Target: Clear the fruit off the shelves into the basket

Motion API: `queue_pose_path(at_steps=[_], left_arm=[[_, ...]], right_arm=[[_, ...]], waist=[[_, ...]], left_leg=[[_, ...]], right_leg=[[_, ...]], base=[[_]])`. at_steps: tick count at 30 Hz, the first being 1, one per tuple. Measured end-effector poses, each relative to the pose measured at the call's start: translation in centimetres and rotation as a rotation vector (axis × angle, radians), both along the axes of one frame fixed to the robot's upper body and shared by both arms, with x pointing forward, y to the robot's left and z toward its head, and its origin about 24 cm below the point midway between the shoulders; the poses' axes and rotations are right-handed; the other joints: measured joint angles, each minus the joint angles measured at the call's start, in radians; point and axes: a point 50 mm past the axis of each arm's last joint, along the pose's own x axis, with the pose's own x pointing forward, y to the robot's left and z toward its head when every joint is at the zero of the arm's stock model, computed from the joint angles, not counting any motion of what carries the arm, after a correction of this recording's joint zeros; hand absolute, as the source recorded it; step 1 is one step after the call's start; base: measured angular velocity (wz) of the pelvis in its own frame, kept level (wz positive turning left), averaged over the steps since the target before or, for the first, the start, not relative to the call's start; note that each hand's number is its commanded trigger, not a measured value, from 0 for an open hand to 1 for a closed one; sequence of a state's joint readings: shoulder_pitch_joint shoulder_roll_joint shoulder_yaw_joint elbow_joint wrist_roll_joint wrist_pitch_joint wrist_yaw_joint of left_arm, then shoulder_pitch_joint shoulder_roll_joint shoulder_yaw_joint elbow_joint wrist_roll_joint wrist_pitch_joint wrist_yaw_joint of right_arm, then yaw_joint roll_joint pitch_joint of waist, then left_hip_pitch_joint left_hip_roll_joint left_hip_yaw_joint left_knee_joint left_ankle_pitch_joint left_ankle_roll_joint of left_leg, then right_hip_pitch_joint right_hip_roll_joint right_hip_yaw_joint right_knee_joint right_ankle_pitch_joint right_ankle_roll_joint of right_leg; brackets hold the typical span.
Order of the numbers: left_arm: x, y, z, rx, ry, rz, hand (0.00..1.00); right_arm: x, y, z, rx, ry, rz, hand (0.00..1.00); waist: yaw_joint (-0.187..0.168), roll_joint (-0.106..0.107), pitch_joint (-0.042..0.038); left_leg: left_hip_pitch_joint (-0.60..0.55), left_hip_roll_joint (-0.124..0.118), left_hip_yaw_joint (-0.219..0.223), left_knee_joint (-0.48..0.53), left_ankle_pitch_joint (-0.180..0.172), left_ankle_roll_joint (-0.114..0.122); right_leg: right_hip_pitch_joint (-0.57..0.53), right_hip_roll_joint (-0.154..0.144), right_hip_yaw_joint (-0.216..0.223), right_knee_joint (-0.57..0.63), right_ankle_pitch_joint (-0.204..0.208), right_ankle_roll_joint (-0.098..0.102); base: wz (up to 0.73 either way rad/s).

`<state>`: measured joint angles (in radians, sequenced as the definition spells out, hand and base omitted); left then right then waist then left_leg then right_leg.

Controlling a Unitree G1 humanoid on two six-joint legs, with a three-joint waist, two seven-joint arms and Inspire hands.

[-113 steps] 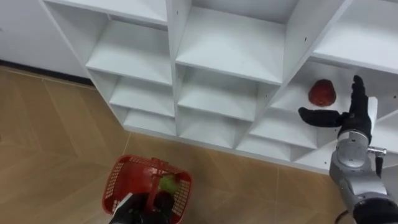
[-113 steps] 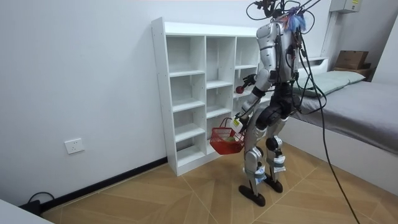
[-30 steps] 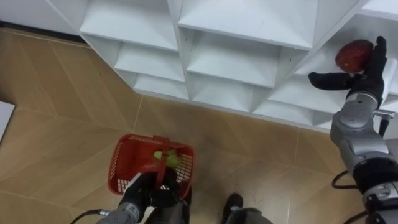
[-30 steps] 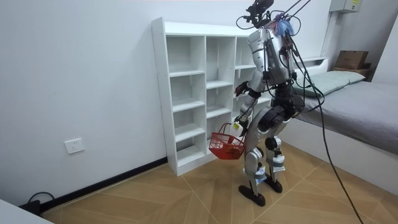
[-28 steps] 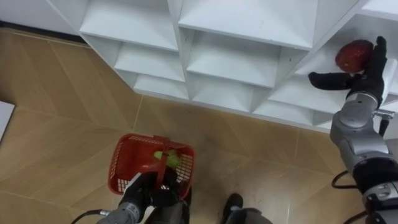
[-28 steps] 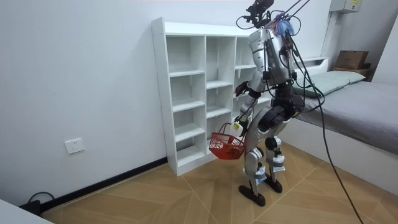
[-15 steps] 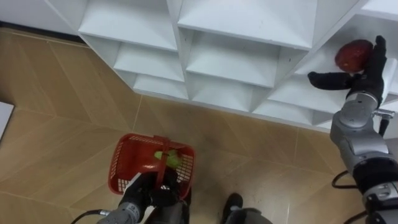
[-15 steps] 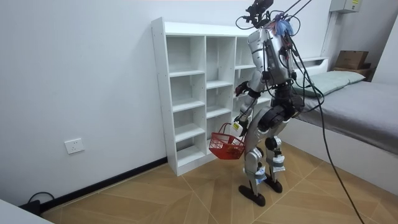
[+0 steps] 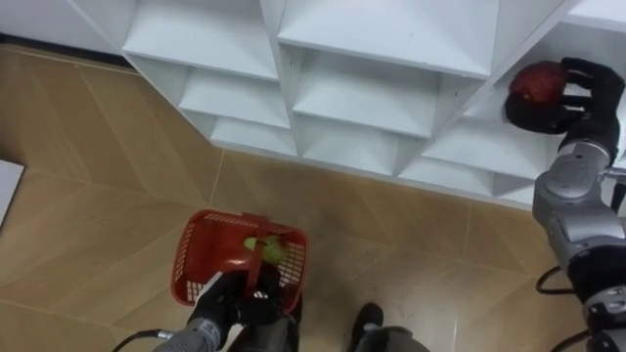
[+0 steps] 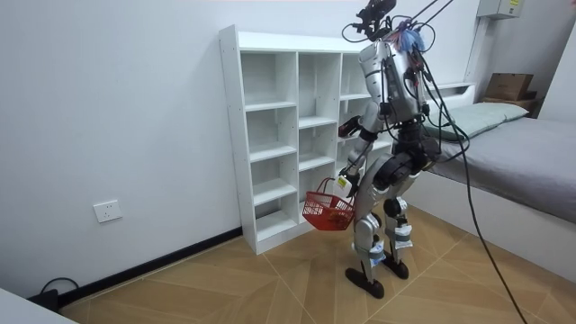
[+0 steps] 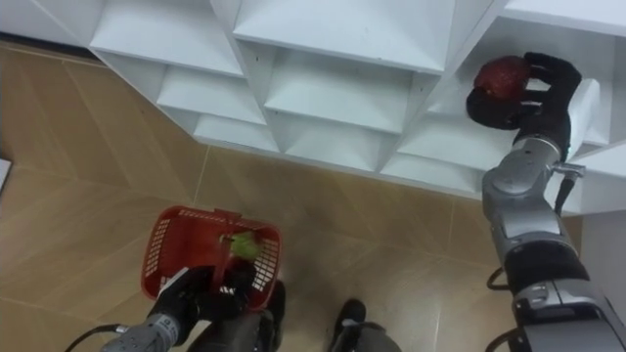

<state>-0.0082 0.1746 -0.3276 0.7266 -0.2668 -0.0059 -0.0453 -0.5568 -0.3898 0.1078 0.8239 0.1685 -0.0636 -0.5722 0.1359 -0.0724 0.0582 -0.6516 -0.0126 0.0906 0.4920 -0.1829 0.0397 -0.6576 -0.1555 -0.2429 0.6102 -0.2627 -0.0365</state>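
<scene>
My right hand (image 9: 579,96) is closed round the red fruit (image 9: 534,80), fingers and thumb curled over it, inside a compartment at the right side of the white closet (image 9: 381,59). The fruit sits low in that compartment. I cannot tell whether it rests on the shelf or is lifted clear of it.

My left hand (image 9: 238,305) hangs low in front of me, fingers wrapped round the handle of the red basket (image 9: 192,262). The basket hangs over the wooden floor (image 9: 88,176) near the closet's foot. A green fruit (image 9: 266,250) lies in it, partly hidden behind the handle. The dark shape beneath is probably my own hand, though it is hard to make out.

The eye views cut off the closet's upper rows and my right arm below the elbow. The room view takes in the whole closet. I stand close before its right-hand columns, bent slightly forward, with the basket low in front of my legs and a bed (image 10: 522,135) behind me on the room view's right. In the room view the right hand and its fruit are too small to read.
</scene>
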Motion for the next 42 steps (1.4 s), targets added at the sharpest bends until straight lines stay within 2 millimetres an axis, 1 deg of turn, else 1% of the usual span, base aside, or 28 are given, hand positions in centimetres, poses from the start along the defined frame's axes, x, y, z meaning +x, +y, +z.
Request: queue_pose_path(at_steps=[11,15,33,42], left_arm=[[-0.07,0.05,-0.07,0.001,0.004,0.001,1.0],[-0.06,0.08,-0.06,0.002,0.003,0.002,1.0],[-0.03,0.07,-0.03,0.002,0.002,0.001,1.0],[0.05,0.04,0.01,-0.003,0.001,-0.002,1.0]], right_arm=[[0.13,0.48,-0.2,-0.008,0.016,0.037,1.0],[0.16,0.53,-0.25,-0.006,0.022,0.048,1.0],[0.17,0.55,-0.25,-0.006,0.022,0.051,1.0],[0.26,0.7,-0.52,0.006,0.048,0.099,1.0]], waist=[[0.004,-0.001,0.0003],[0.006,-0.004,0.002],[0.005,-0.004,0.0025],[0.005,-0.004,0.0026]], left_leg=[[0.003,0.0,0.008,0.008,0.001,0.001],[0.006,0.0,0.013,0.008,0.002,0.001],[0.007,0.0,0.015,0.008,0.002,0.001],[0.025,0.002,0.014,0.003,0.002,0.001]], right_leg=[[-0.005,-0.002,0.01,0.014,-0.001,-0.002],[-0.004,-0.002,0.015,0.01,-0.001,-0.002],[-0.004,-0.002,0.018,0.009,-0.001,-0.002],[0.018,0.003,0.018,-0.005,-0.001,-0.001]], base=[[0.0],[-0.02],[0.0],[0.0]])
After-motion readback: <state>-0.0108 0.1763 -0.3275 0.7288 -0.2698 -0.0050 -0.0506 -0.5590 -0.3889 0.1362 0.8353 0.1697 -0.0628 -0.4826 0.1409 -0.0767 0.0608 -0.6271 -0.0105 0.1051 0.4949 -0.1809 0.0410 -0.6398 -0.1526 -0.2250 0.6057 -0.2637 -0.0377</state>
